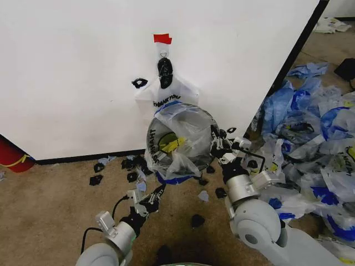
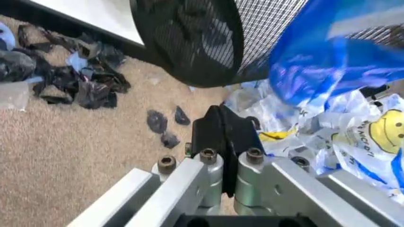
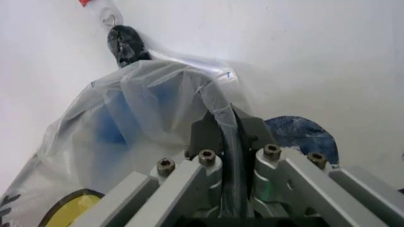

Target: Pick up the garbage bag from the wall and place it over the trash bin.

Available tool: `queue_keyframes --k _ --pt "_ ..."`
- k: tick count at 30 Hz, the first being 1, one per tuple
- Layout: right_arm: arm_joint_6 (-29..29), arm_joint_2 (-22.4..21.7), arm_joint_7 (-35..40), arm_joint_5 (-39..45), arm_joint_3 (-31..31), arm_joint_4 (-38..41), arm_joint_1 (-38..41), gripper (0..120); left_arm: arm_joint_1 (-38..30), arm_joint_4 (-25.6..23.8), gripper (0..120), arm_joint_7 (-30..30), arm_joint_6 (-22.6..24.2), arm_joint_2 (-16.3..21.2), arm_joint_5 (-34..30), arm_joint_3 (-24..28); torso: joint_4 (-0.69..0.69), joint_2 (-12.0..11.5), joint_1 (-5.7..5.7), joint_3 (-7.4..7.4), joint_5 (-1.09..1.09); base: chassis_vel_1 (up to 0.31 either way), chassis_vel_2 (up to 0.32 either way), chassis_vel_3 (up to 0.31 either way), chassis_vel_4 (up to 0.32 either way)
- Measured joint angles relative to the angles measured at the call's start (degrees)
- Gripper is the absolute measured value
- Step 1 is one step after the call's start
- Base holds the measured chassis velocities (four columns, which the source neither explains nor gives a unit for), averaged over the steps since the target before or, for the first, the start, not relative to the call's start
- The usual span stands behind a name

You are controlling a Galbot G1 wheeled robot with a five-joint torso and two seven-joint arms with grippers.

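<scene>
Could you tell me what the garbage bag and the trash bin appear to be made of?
The garbage bag looks like thin, glossy, translucent plastic film: it crinkles and lets the colours behind show through. The trash bin appears to be black wire mesh, probably metal, judging by its fine grid.

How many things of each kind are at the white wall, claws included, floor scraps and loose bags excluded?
red tape piece: 1
metal hook: 1
knotted bunch of bags: 1
garbage bag: 1
trash bin: 1
claw: 2, the left claw and the right claw
Total: 7

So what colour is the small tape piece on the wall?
Red. The tape piece sits just above the hook on the white wall; the head view shows it best.
</scene>
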Motion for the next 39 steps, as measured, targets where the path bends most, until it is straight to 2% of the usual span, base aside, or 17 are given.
queue_keyframes --k 11,16,18,19,21,23,24,31,32,35,39 --pt "0.0 -0.9 0.4 -0.4 0.7 -0.8 0.0 1 2.2 -1.8 0 0.2 -0.6 2.4 1.9 -1.9 0.00 0.0 0.00 0.00 0.01 0.000 0.000 0.000 0.000" --pt "-0.1 -0.9 0.6 -0.7 0.8 -1.3 0.0 1 3.2 -3.7 23 -0.2 -0.6 3.1 3.3 -2.2 0.00 0.0 0.00 0.00 0.01 0.000 0.000 0.000 0.000" --pt "-0.1 -0.9 0.6 -0.7 0.8 -1.3 0.0 1 3.2 -3.9 25 -0.3 -0.6 3.1 3.4 -2.2 0.00 0.0 0.00 0.00 0.01 0.000 0.000 0.000 0.000" --pt "-0.1 -0.9 0.6 -0.7 0.8 -1.4 0.0 1 3.1 -4.7 33 -0.9 -0.5 3.0 3.5 -2.2 0.00 0.0 0.00 0.00 0.01 0.000 0.000 0.000 0.000" --pt "-0.2 -0.9 0.7 -0.8 0.8 -1.4 0.0 1 2.8 -5.3 41 -1.2 -0.4 2.8 3.5 -2.2 0.00 0.0 0.00 0.00 0.01 0.000 0.000 0.000 0.000" --pt "-0.4 -0.8 0.7 -0.8 0.5 -1.2 -0.1 1 2.1 -5.3 50 -1.2 -0.3 2.4 3.4 -2.2 0.00 0.0 0.00 0.00 0.01 0.000 0.000 0.000 0.000" --pt "-0.4 -0.8 0.7 -0.8 0.5 -1.2 -0.1 1 2.1 -5.3 50 -1.2 -0.3 2.4 3.4 -2.2 0.00 0.0 0.00 0.00 0.01 0.000 0.000 0.000 0.000" --pt "-0.7 0.0 0.7 -1.1 -0.9 -0.7 -0.1 1 1.0 -3.6 78 -1.2 -0.3 1.6 3.2 -2.2 0.00 0.0 0.00 0.00 0.01 0.000 0.000 0.000 0.000" --pt "-0.7 0.0 0.7 -1.1 -0.9 -0.7 -0.1 1 1.0 -3.6 78 -1.2 -0.3 1.6 3.2 -2.2 0.00 0.0 0.00 0.00 0.01 0.000 0.000 0.000 0.000" --pt "-0.7 0.0 0.7 -1.2 -1.1 -0.7 -0.2 1 0.6 -2.9 91 -1.0 -0.4 1.4 3.2 -2.2 0.00 0.0 0.00 0.00 0.01 0.000 0.000 0.000 0.000" --pt "-0.7 0.1 0.6 -1.4 -1.4 -0.7 -0.3 1 0.0 -2.1 93 -0.8 -0.6 1.1 3.1 -2.2 0.00 0.0 0.00 0.00 0.01 0.000 0.000 0.000 0.000"
